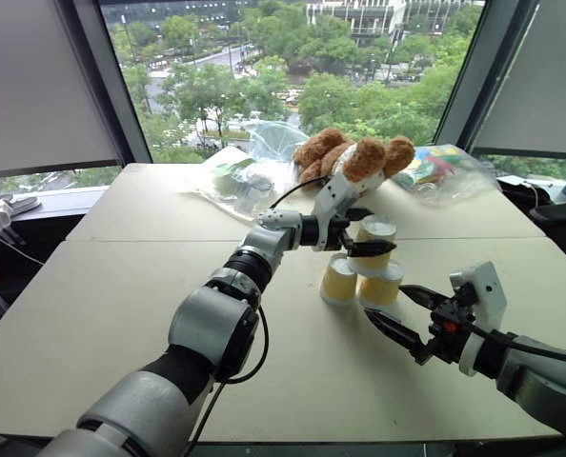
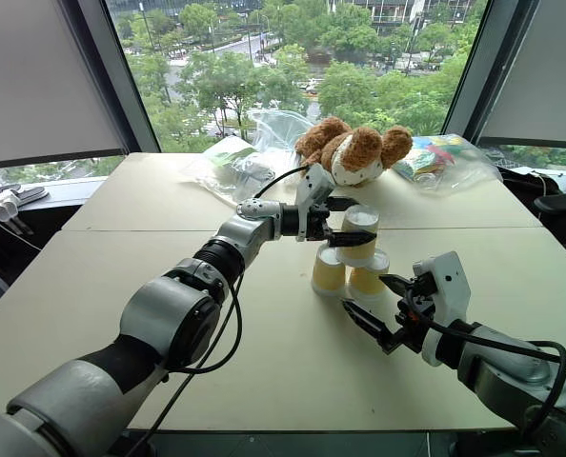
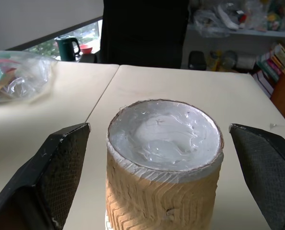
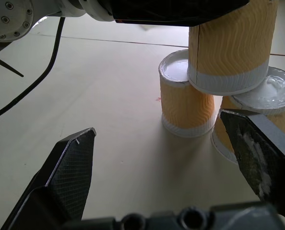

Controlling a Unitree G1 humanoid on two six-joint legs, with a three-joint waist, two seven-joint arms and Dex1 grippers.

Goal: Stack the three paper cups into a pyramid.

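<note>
Sitting on two lower cups (image 1: 360, 283) on the counter (image 1: 121, 286), the top cup (image 1: 375, 239) is completing the pyramid. Left gripper (image 3: 157, 158) is showing jaws spread clear of it; backing straight off comes next. Right gripper (image 4: 166, 158) is gaping empty nearby.

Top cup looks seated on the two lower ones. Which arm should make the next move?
Left. Its claw stands open around the top cup, pads clear in the wrist view, so probably it just backs away. The right claw waits open, short of the lower cups.
</note>
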